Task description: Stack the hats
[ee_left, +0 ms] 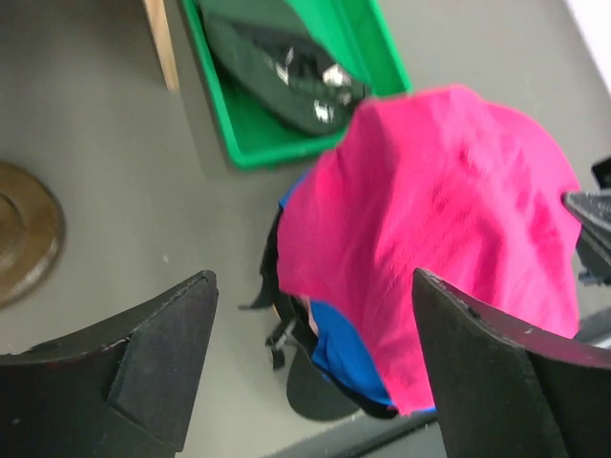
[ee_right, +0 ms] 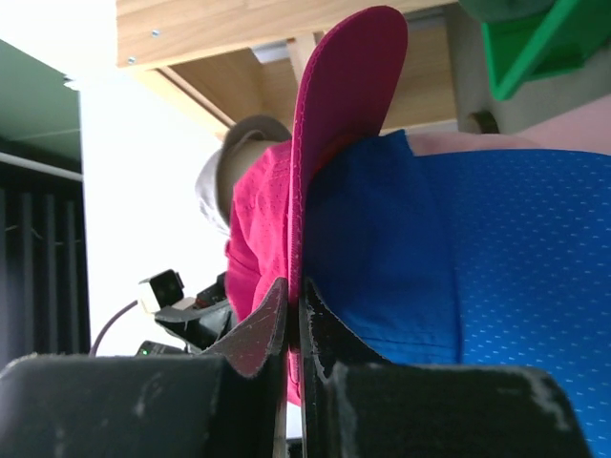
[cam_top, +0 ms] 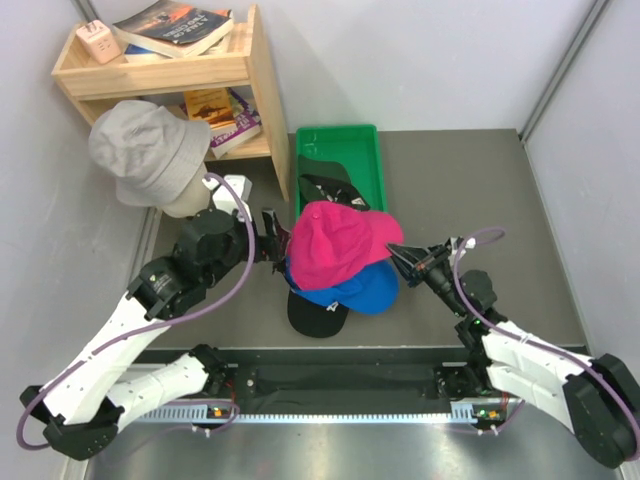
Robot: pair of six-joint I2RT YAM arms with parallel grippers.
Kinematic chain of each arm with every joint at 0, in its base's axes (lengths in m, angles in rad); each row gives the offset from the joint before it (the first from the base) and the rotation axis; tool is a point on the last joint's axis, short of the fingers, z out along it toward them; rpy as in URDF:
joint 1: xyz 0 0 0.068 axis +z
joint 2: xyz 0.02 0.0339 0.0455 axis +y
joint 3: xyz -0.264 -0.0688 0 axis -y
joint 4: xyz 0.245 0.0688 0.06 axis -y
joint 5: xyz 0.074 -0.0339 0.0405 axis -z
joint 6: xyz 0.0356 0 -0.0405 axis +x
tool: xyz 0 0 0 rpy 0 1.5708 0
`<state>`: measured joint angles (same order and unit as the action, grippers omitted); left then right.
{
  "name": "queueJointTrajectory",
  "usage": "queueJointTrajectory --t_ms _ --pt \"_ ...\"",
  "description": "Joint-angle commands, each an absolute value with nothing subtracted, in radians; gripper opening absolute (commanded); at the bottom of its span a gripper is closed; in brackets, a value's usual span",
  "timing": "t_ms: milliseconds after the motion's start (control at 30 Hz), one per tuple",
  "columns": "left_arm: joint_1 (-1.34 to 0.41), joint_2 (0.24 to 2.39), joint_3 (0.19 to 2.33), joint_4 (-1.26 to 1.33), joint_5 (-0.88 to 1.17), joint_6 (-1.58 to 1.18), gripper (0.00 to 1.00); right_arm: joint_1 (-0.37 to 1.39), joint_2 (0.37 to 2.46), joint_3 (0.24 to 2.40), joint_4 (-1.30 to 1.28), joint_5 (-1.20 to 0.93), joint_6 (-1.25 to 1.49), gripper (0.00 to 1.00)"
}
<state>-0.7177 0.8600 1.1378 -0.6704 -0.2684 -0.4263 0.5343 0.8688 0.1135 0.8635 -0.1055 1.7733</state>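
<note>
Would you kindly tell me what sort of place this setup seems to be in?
Most likely a robot test booth staged like a home corner: two robot arms bolted to a grey table between plain white walls, with props such as a wooden shelf of books and a magenta cap.

The top camera looks steeply down from above and behind the arms, far enough back to take in the whole table [cam_top: 480,200], the shelf [cam_top: 160,75] and the tray [cam_top: 340,145]. The left wrist camera looks down and forward between its own fingers [ee_left: 162,353], close over the magenta hat [ee_left: 449,219], with the tray beyond. The right wrist camera sits low and nearly level, right against that hat's brim, facing the shelf. All three views share the magenta hat lying on the blue hat [cam_top: 368,292].
</note>
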Motion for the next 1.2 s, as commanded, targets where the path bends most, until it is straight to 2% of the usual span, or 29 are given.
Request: queueJointTrajectory --t_ms 0,367,600,700,867,1100,1167 --pt "-0.716 0.845 1.092 -0.724 -0.227 -0.488 0.85 0.502 0.906 0.121 0.914 -0.198 1.724 0.00" --pt "-0.716 0.836 0.953 -0.767 -0.245 -0.574 0.78 0.500 0.877 0.094 0.865 -0.219 1.732 0.00" --pt "-0.716 0.834 0.882 -0.723 -0.230 -0.578 0.77 0.497 0.857 0.084 0.842 -0.221 1.735 0.00" --pt "-0.718 0.844 0.844 -0.701 -0.235 -0.587 0.72 0.497 0.861 0.080 0.818 -0.232 1.739 0.00" --pt "-0.716 0.867 0.813 -0.729 -0.290 -0.617 0.65 0.497 0.801 0.081 0.645 -0.242 1.749 0.00" --pt "-0.716 0.890 0.789 -0.696 -0.310 -0.624 0.64 0.497 0.579 0.092 0.215 -0.218 1.766 0.00" --pt "-0.715 0.896 0.787 -0.695 -0.313 -0.627 0.64 0.497 0.519 0.075 0.193 -0.204 1.781 0.00"
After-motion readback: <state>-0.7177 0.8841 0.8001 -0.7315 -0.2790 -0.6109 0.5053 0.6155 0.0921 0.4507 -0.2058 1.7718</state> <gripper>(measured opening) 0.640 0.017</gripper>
